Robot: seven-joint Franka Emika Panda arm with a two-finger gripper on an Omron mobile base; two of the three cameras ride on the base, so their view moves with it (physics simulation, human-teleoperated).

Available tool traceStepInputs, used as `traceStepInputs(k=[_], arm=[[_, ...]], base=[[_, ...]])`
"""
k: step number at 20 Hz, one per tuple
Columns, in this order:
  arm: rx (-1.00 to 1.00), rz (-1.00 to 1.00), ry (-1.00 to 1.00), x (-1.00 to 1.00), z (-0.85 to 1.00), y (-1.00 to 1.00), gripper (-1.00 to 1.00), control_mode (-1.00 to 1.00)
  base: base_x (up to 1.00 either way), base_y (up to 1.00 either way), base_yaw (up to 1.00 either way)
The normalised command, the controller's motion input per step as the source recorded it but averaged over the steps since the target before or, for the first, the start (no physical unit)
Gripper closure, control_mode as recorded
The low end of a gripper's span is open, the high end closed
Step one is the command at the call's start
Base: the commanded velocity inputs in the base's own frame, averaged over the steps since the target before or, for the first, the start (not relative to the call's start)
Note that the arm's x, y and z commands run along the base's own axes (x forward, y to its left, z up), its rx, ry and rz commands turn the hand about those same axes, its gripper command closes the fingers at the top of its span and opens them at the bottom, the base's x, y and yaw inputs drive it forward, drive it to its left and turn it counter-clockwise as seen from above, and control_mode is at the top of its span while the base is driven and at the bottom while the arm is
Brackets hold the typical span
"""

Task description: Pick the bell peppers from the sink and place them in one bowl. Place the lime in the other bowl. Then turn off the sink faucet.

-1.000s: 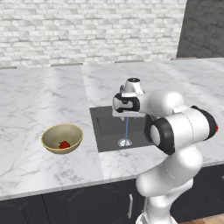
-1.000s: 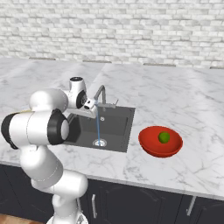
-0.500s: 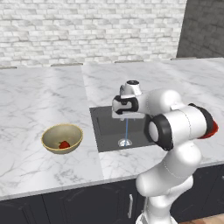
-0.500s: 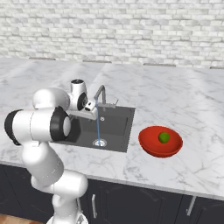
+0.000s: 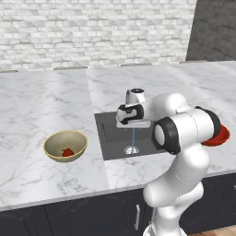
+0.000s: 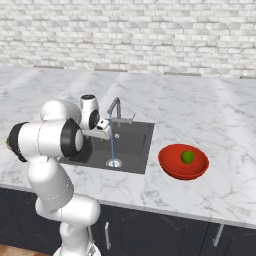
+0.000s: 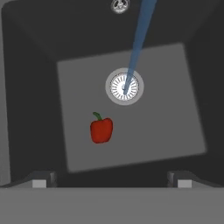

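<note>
One red bell pepper (image 7: 101, 130) lies on the floor of the dark sink (image 7: 175, 109), just left of and below the round drain (image 7: 124, 85) in the hand view. My gripper (image 7: 111, 181) hangs above it, open, with nothing between its fingertips (image 7: 41, 179). It hovers over the basin (image 5: 110, 133) beside the faucet (image 6: 116, 107), which runs a blue stream (image 6: 112, 145) onto the drain. The other pepper (image 5: 67, 152) rests in the tan bowl (image 5: 66, 138). The lime (image 6: 187, 157) sits in the red bowl (image 6: 175, 167).
White marble counter (image 5: 46, 106) surrounds the sink, with a brick wall (image 6: 150, 35) behind. The tan bowl stands left of the sink and the red bowl (image 5: 220, 137) right of it, partly behind my arm in the left base view.
My hand has dipped a little lower over the sink and the elbow has shifted slightly. The bowls, lime and peppers have stayed put, and water still runs.
</note>
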Motion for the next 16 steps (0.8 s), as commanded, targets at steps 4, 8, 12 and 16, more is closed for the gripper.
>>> traceStepInputs(k=[4, 8, 12, 16], arm=[[-0.02, 0.00, 0.00, 0.00, -0.28, 0.11, -1.00, -1.00], [-0.03, 0.00, 0.00, 0.03, -0.22, 0.13, -1.00, -1.00], [-0.02, 0.00, 0.00, 0.02, -0.18, 0.08, -1.00, -1.00], [0.00, 0.00, 0.00, 0.00, -0.12, 0.01, -1.00, -1.00]], base=[[0.00, 0.00, 0.00], [0.00, 0.00, 0.00], [0.00, 0.00, 0.00], [0.00, 0.00, 0.00]])
